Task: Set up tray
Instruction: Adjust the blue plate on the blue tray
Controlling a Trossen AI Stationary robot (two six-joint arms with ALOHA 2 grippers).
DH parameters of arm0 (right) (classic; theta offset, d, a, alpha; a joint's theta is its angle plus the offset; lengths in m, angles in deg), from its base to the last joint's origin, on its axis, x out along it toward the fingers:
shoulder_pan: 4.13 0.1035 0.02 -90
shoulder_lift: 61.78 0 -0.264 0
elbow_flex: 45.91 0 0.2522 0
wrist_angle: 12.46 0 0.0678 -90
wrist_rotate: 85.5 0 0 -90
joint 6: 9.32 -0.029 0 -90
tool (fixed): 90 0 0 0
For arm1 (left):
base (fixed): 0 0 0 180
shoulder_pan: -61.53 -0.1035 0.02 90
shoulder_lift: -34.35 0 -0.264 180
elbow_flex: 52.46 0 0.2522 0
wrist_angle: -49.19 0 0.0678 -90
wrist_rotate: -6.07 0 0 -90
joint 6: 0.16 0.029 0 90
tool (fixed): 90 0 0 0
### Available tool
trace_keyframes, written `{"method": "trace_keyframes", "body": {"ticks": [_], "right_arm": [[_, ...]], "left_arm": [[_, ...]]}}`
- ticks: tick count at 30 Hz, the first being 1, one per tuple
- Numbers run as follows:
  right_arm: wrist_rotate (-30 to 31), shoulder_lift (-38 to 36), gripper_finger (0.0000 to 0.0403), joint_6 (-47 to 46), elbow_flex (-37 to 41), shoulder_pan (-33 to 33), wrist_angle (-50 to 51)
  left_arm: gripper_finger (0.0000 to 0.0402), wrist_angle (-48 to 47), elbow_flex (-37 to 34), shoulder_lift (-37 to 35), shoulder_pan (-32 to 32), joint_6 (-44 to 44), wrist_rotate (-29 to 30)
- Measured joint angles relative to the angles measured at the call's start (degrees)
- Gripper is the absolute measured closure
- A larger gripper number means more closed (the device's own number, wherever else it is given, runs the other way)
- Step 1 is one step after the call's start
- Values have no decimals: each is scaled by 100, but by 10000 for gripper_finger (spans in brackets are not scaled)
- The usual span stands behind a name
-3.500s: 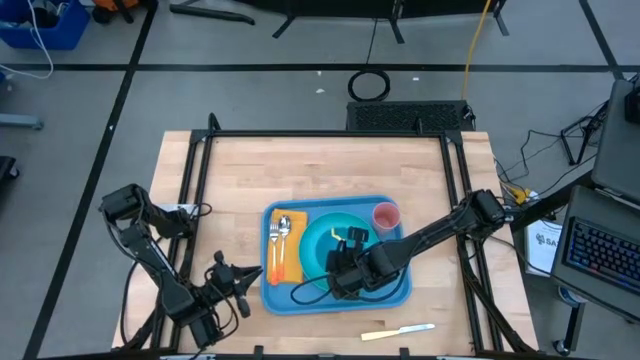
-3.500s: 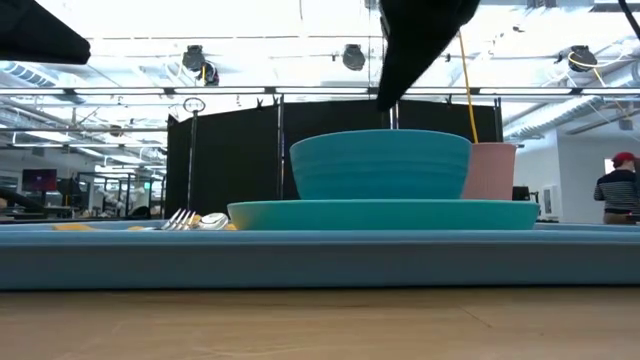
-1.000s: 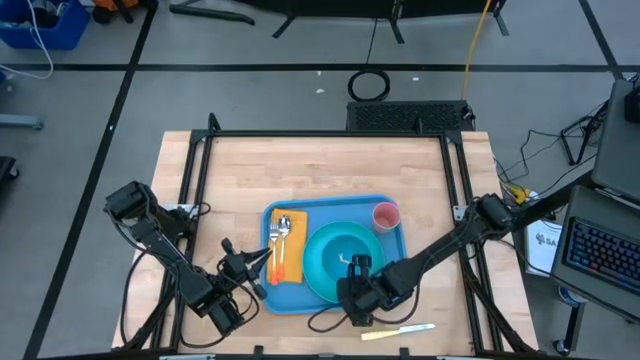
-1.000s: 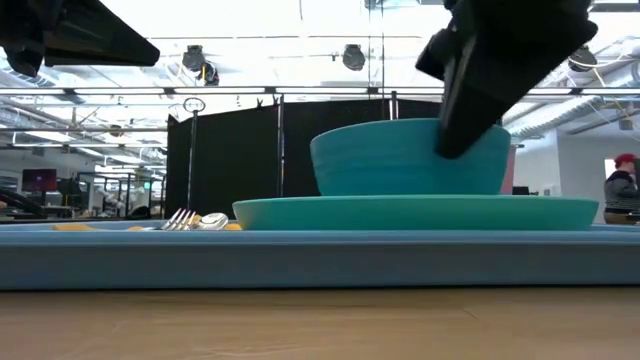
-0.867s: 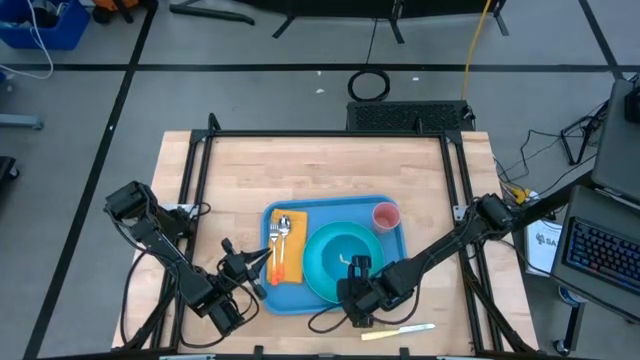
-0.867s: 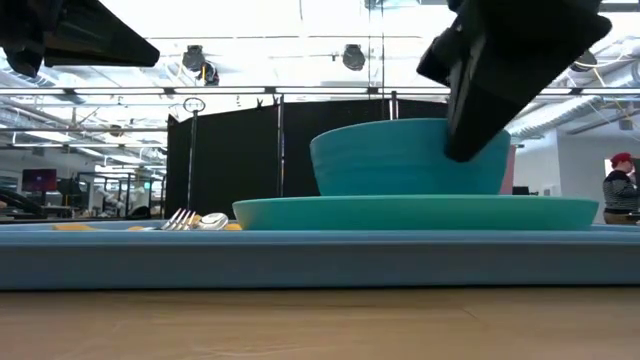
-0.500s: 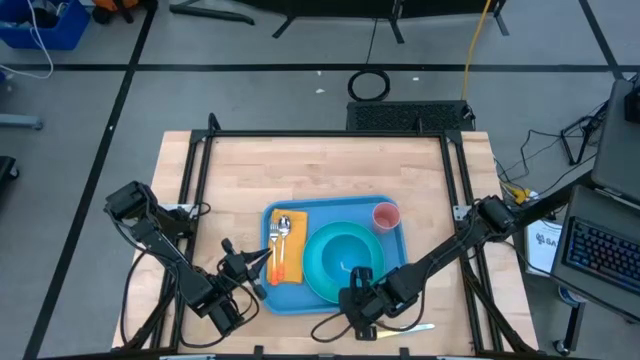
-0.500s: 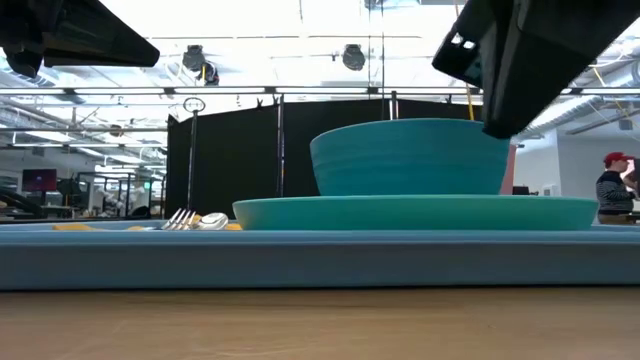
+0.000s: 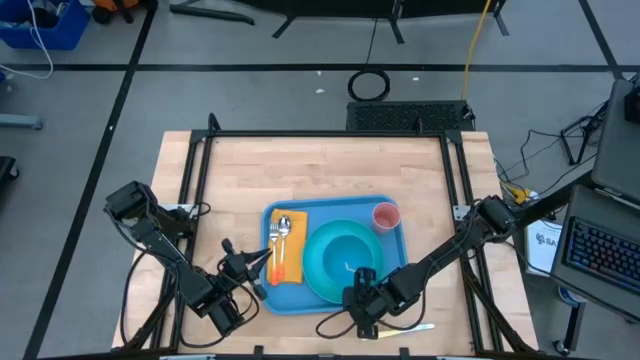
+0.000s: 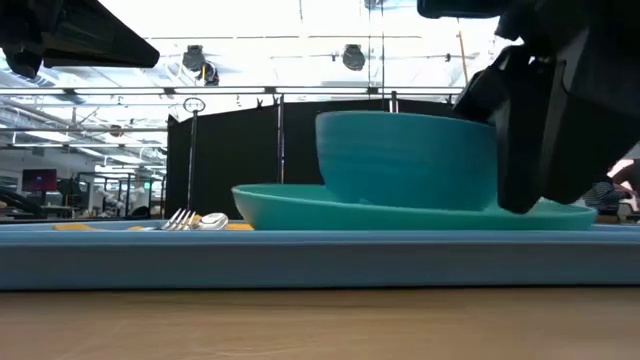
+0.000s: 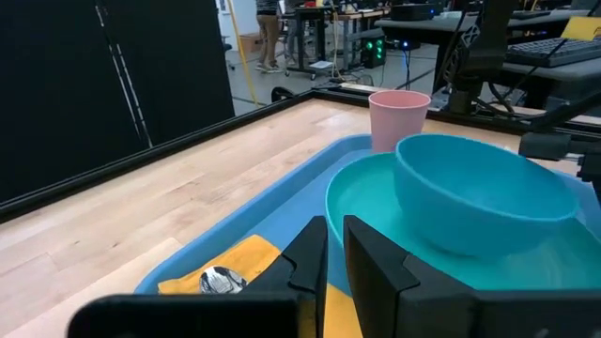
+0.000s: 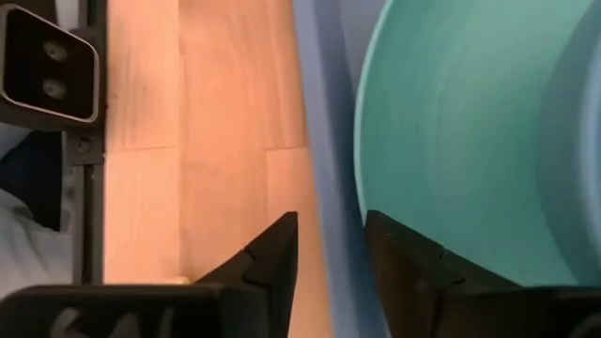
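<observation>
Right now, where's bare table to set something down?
Far half of the table, beyond the tray: bare. Strip left of the tray: the left gripper sits there. Near edge right of centre: crowded by the right gripper and a knife.

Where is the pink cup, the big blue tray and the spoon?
pink cup (image 11: 399, 118), left wrist view, on its side wall.
tray (image 9: 268, 301), high view, on its near left corner rim.
spoon (image 11: 217, 279), left wrist view, on its shiny bowl.
</observation>
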Motion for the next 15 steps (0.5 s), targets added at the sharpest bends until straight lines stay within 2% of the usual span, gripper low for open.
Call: {"method": "trace_keyframes", "body": {"ticks": [11, 15], "right_arm": [[303, 0, 292, 246, 8, -17, -46], [581, -57, 299, 357, 12, -18, -56]], "left_arm": [[357, 2, 0, 0, 0, 4, 39], [357, 0, 0, 0, 2, 9, 38]]}}
